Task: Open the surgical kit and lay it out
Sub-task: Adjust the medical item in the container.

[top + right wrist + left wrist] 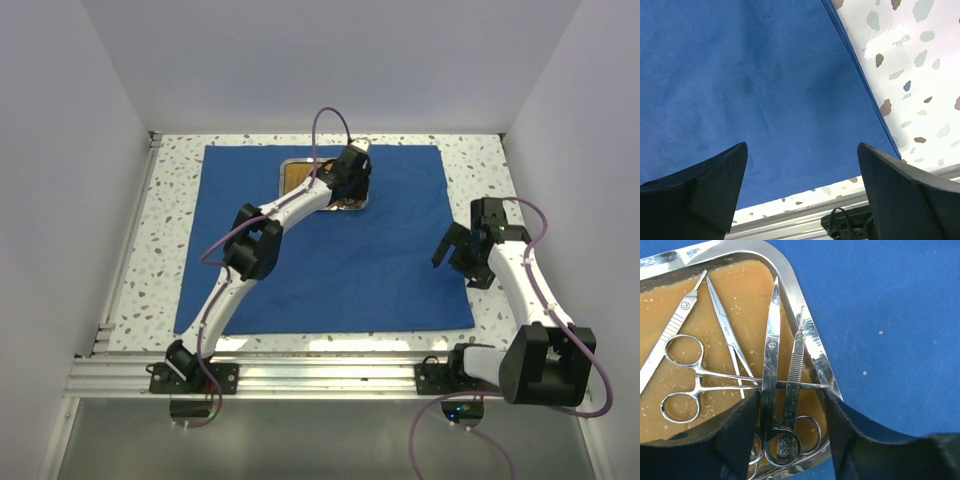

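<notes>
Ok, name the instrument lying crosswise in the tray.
The ring-handled forceps: its shaft crosses the scissors and a scalpel handle, tips reaching the rim of the tray; the others lie roughly parallel.

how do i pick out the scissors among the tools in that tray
On the blue cloth, find the steel tray near its far edge, where the left pincer hovers. The scissors lie lengthwise between the pincer's fingers, blades pointing away. Unlike the ridged, ringless handle beside them and the ringed forceps lying crosswise, they have a pivot screw midway along.
</notes>
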You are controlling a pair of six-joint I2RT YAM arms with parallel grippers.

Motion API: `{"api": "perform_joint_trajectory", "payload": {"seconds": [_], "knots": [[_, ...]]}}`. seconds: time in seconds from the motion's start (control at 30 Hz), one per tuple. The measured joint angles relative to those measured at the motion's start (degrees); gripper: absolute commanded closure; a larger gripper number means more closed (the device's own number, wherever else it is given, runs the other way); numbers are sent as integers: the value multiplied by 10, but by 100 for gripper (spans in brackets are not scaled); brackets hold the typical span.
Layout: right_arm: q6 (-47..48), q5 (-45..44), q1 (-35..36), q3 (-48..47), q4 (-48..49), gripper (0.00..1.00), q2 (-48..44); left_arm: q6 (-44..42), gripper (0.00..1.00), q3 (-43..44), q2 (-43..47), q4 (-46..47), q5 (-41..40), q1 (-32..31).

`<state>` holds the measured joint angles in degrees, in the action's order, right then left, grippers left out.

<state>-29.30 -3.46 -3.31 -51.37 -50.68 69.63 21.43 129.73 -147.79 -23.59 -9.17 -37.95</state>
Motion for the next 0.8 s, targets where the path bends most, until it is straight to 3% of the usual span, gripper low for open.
{"api": "perform_joint_trajectory", "payload": {"seconds": [0.27,0.37,0.5,0.8], "knots": [[7,0,0,0,5,5,15,-1,71,5,-3,0,-10,1],[11,0,0,0,7,5,20,1,90,10,-5,0,-11,2],[14,0,0,0,9,5,25,2,100,10,-5,0,-11,4],[23,0,0,0,14,5,36,-1,99,12,-5,-3,-14,10]]}}
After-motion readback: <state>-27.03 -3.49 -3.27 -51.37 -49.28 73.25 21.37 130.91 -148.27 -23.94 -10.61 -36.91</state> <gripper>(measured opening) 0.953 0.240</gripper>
